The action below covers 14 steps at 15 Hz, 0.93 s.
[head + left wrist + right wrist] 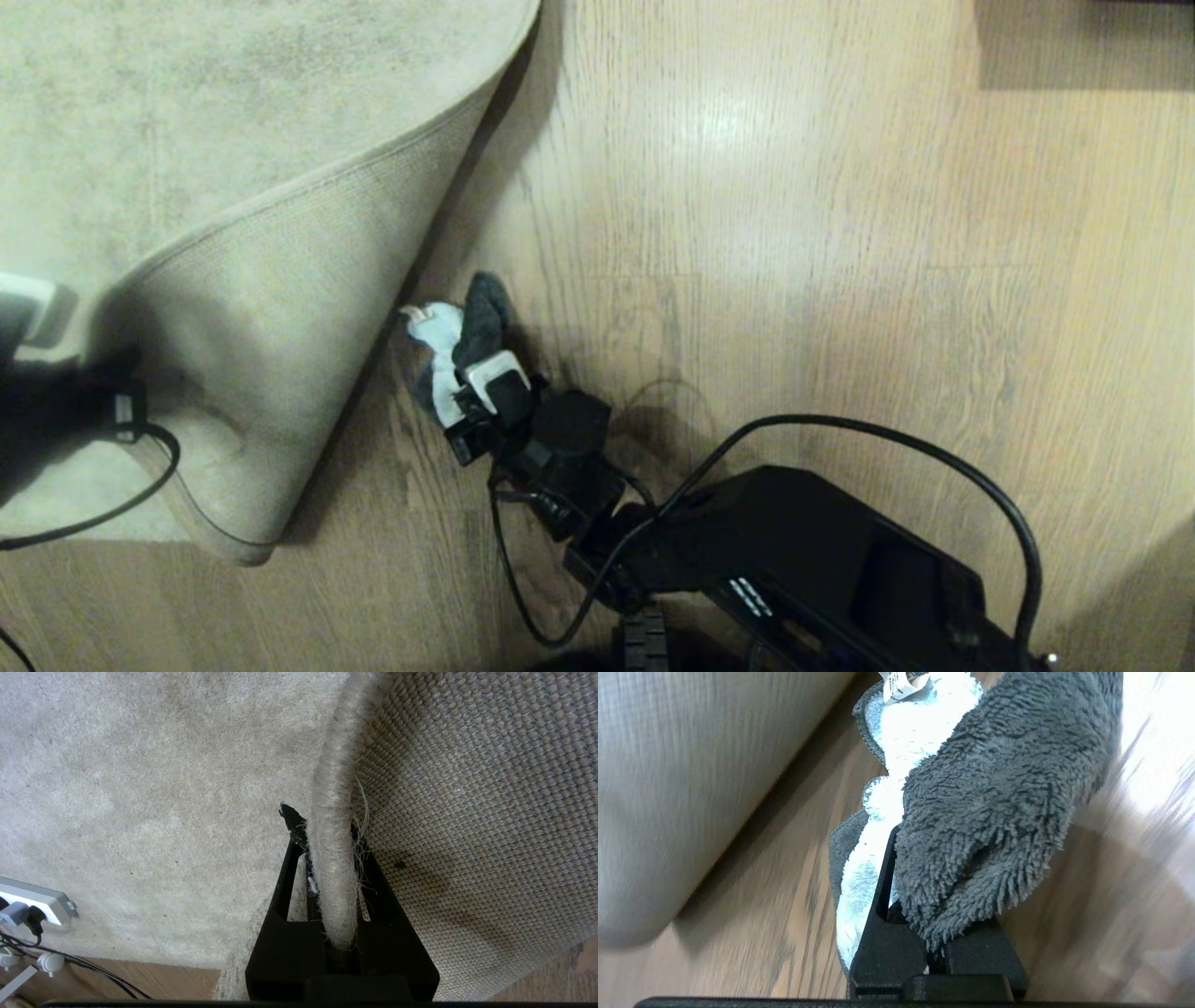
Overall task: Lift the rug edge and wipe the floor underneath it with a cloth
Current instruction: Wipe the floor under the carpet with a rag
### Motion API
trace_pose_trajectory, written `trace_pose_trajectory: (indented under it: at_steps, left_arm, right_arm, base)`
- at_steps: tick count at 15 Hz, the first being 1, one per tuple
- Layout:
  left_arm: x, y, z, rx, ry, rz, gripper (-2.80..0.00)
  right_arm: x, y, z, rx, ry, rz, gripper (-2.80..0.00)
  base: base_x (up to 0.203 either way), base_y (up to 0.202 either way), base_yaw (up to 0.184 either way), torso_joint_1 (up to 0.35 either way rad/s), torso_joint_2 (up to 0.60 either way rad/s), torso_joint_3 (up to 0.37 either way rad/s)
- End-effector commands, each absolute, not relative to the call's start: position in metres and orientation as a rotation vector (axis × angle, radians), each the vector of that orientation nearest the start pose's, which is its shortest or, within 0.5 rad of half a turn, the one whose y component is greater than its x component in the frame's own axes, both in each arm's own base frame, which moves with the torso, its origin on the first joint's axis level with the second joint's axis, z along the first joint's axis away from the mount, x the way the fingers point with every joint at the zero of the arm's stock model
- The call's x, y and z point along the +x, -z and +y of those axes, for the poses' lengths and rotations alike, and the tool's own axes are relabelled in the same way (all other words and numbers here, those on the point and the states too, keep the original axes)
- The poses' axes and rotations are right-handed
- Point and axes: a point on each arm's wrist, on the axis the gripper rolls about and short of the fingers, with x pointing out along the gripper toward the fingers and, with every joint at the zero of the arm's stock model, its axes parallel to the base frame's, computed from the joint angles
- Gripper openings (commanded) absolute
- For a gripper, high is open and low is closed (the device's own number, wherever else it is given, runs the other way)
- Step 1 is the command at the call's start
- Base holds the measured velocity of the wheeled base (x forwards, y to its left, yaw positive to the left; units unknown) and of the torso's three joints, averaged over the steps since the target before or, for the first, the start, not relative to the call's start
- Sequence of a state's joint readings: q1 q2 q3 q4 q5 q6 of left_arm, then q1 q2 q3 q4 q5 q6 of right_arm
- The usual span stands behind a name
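The floor (pixel 840 280), light brown wood-grain planks with a glossy sheen, is seen across most of the head view. The upper left is covered by the pale beige-grey rug, and the rug edge (pixel 308 187) is folded back over the pile so that the tan woven backing is turned upward, with a strip of bare floor shown just beside the fold. A dark shadow is cast along the fold line.

The right arm is stretched from the lower right toward the fold, with a black cable looped over it. The cloth (pixel 462 341), dark grey fleece with white and pale blue parts, is clamped in the right hand (pixel 476 383) and is pressed on the floor just beside the lifted backing. In the right wrist view the cloth (pixel 971 812) is bunched between the black fingers (pixel 882 891), and a small white label is seen at its far end.

At the left border of the head view only the dark body of the left arm is seen. In the left wrist view the left hand (pixel 327 858) is closed on the bound, frayed rug edge (pixel 331 826), which is gripped between the two black fingers (pixel 292 826) and held raised.

A white power strip (pixel 32 900) with plugs and cables is seen lying on the rug near its border.
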State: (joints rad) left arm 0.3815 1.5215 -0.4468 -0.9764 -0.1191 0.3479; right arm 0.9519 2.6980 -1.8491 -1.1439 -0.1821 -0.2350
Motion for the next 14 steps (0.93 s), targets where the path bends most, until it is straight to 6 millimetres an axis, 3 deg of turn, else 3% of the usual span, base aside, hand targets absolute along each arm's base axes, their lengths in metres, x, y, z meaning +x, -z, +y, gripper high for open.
trace_pose_trajectory:
  at_steps: [1,8,11,14]
  left_arm:
    - [0.221,-0.172,0.086,0.324,-0.244,0.138,-2.8]
    - [0.219,-0.17,0.085,0.328,-0.243,0.122,-2.8]
    - [0.219,-0.173,0.084,0.333,-0.245,0.102,-2.8]
    - [0.219,-0.174,0.084,0.333,-0.248,0.092,-2.8]
  right_arm:
    - [0.315,-0.103,0.435,-0.043,-0.702,-0.395,-2.8]
    - [0.308,-0.165,0.421,-0.053,-0.644,-0.475,-2.8]
    - [0.294,-0.171,0.425,-0.063,-0.675,-0.458,-2.8]
    - [0.256,-0.162,0.441,-0.078,-0.763,-0.414,-2.8]
  base:
    - [0.0,0.0,0.0,0.0,0.0,0.0]
    - [0.0,0.0,0.0,0.0,0.0,0.0]
    - [0.0,0.0,0.0,0.0,0.0,0.0]
    - [0.0,0.0,0.0,0.0,0.0,0.0]
